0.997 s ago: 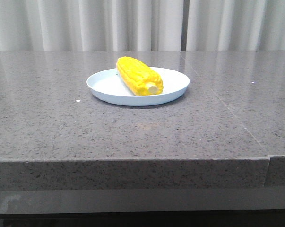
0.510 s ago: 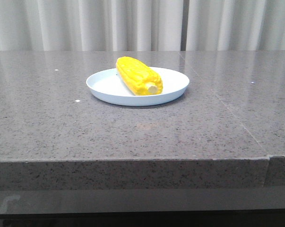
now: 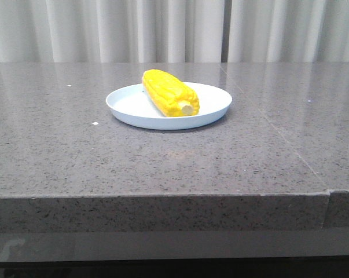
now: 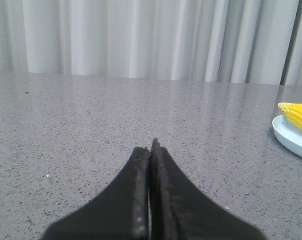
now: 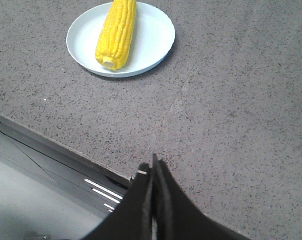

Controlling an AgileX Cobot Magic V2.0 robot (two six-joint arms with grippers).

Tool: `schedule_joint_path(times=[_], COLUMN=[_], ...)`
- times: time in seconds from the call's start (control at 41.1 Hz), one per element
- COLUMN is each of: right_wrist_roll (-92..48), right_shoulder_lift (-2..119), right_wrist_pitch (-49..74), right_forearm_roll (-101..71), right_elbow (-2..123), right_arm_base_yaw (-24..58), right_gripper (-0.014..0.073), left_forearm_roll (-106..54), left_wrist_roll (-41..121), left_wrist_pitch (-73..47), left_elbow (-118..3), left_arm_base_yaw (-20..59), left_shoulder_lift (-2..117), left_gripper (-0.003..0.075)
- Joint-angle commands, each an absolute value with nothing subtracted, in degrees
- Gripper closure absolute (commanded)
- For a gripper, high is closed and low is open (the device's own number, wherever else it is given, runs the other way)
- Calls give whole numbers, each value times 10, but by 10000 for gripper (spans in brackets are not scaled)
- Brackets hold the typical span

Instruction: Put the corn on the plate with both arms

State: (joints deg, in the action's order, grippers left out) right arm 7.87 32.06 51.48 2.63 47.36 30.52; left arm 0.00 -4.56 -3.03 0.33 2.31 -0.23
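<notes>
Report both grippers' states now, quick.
Left gripper: shut, holding nothing.
Right gripper: shut, holding nothing; the corn lies on the plate.

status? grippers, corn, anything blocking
Left gripper shut, empty, well above bare table. Right gripper shut, empty, near the table edge. Corn lies on plate. Nothing in the way.

We note corn [image 3: 169, 92] bright yellow w/ kernel rows, pale stub end. Plate [image 3: 212, 98] plain pale blue-white. Table [image 3: 162, 162] grey speckled stone. Curtain [image 3: 105, 29] off-white, pleated. Both grippers' fingers [image 4: 140, 200] black.
</notes>
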Motion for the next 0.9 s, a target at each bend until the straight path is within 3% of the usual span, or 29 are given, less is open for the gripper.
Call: schedule_joint_path(times=[0.0,0.875], right_wrist_roll=[73,73], right_shoulder_lift=[323,323], right_wrist_pitch=[478,478], right_forearm_roll=[37,37], right_elbow=[488,488], right_arm_base_yaw=[304,304], right_gripper=[662,662], left_forearm_roll=[0,-9], left_wrist_roll=[-49,0], left_wrist_pitch=[18,37], left_elbow=[4,4], left_arm_base_yaw=[21,6], left_shoulder_lift=[-14,-14], left_gripper=[740,740])
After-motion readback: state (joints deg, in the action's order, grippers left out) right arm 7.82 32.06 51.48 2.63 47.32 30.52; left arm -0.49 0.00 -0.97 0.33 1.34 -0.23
